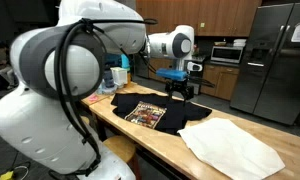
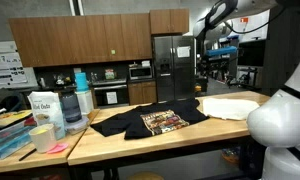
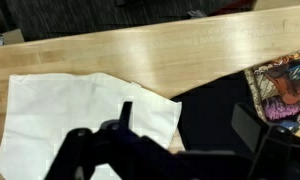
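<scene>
End effector [image 1: 180,88]: fingers spread, holding nothing, above the black T-shirt [image 1: 175,112].
Black T-shirt: flat mid-surface [image 1: 140,137], print up.
White cloth [image 1: 230,145]: just beside it, near the surface's end.

Even indoor light from overhead, soft shadows, mild sheen on wooden table [image 3: 140,55], blurred dark claw [image 3: 180,135] up close

Dark wooden cabinets [image 2: 80,40] and a steel refrigerator [image 2: 172,68] stand behind the butcher-block table [image 2: 150,148].
</scene>
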`<action>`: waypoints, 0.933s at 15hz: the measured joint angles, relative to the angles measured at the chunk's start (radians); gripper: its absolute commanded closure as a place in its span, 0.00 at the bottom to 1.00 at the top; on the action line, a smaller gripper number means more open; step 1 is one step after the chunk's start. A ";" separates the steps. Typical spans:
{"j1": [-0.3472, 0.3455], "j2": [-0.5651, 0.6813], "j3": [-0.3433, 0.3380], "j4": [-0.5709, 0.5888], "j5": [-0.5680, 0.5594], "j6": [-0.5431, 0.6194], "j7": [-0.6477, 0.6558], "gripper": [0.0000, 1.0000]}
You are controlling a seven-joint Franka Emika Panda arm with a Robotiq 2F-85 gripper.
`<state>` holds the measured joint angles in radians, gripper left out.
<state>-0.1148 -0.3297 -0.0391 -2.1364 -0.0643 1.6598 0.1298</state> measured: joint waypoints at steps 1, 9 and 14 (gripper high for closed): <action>0.000 0.000 0.000 0.001 0.000 0.001 0.000 0.00; 0.000 -0.001 0.000 0.002 0.000 0.001 0.000 0.00; 0.000 -0.001 0.000 0.002 0.000 0.001 0.000 0.00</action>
<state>-0.1151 -0.3306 -0.0394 -2.1342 -0.0644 1.6605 0.1298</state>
